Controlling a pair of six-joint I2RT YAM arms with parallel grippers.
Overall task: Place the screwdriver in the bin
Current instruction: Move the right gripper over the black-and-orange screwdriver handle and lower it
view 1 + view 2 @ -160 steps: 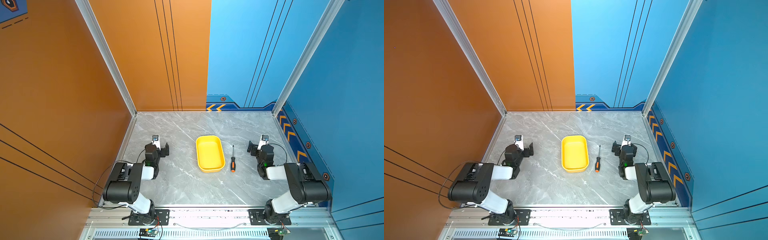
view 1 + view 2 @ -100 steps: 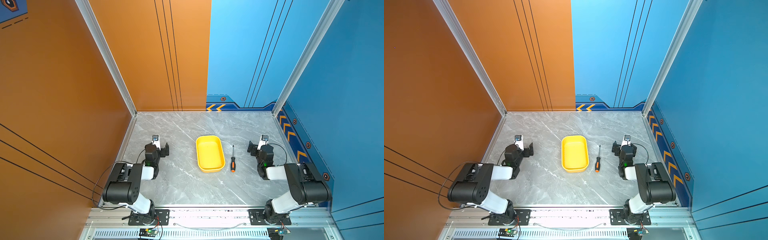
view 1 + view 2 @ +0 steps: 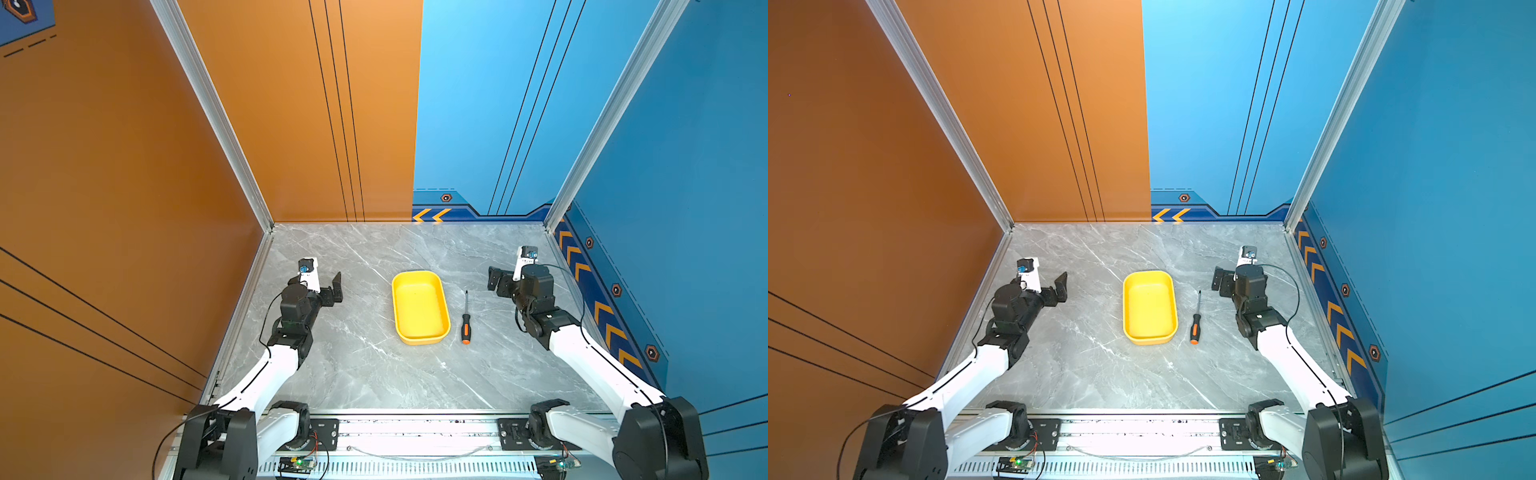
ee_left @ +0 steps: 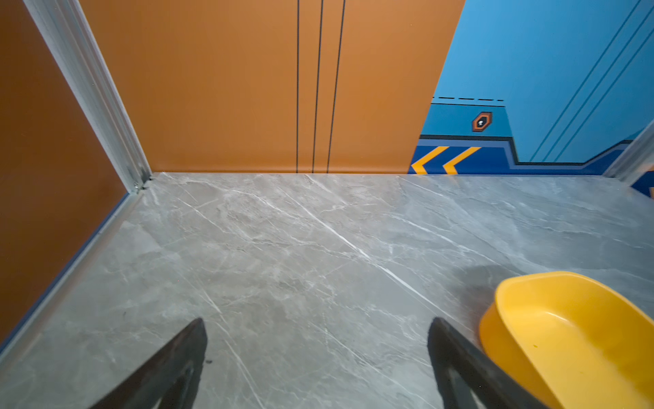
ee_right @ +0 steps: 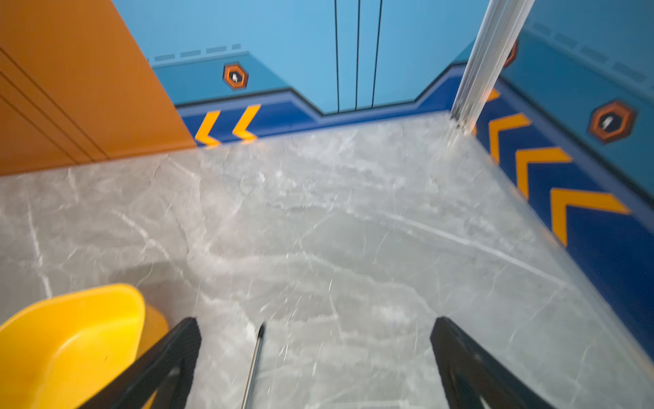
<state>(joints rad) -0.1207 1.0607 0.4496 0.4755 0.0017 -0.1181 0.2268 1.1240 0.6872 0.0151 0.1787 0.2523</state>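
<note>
Jaws wide apart and empty on both arms. Top view: a small black-and-orange-handled screwdriver (image 3: 465, 325) lies on the grey marble-patterned counter (image 3: 374, 365), just right of the shallow bright yellow plastic bin (image 3: 417, 273), outside it. Left wrist view: left jaws spread, bin beside them. Right wrist view: right jaws spread, screwdriver shaft between them, untouched.

Left hand (image 4: 318, 324), right hand (image 5: 316, 323) — both open.
</note>
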